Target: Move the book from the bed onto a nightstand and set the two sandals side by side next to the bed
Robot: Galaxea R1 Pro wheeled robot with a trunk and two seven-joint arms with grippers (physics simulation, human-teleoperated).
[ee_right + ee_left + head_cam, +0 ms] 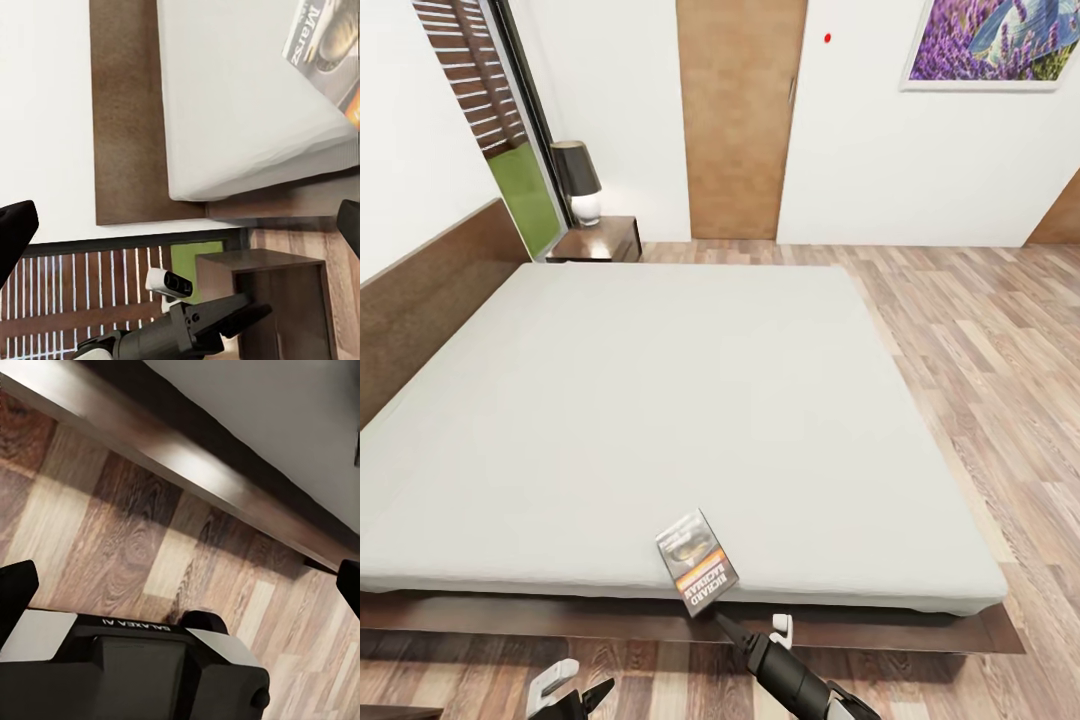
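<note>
At the near edge of the bed (660, 400), the book (697, 562) lies flat on the grey mattress, its lower corner just over the rim, title side up. The right gripper (722, 622) reaches up from below toward that corner; its dark tip sits touching or just short of the book, and from the head view I cannot tell which. In the right wrist view the two finger ends sit at the far sides of the frame, well apart, so the right jaws stand spread with nothing between them, and the book (330, 45) shows ahead on the mattress. The left gripper (575, 692) hangs low over the wooden floor (980, 330) beside the bed base; in the left wrist view its fingertips likewise sit wide apart, spread and holding nothing, with only floorboards and the dark bed frame (195, 472) ahead. The step in hand looks like the first one, reaching for the book, and nothing has been lifted yet. The next move calls for bringing the spread fingers around the overhanging corner and closing on the thin cover, then carrying it to a nightstand. One nightstand (597, 240) stands at the far side of the bed by the headboard, with a lamp (578, 180) on its glossy top and some bare room beside it. As for containers, the two nightstands are the only cabinets; I cannot see inside the one with the lamp.
</note>
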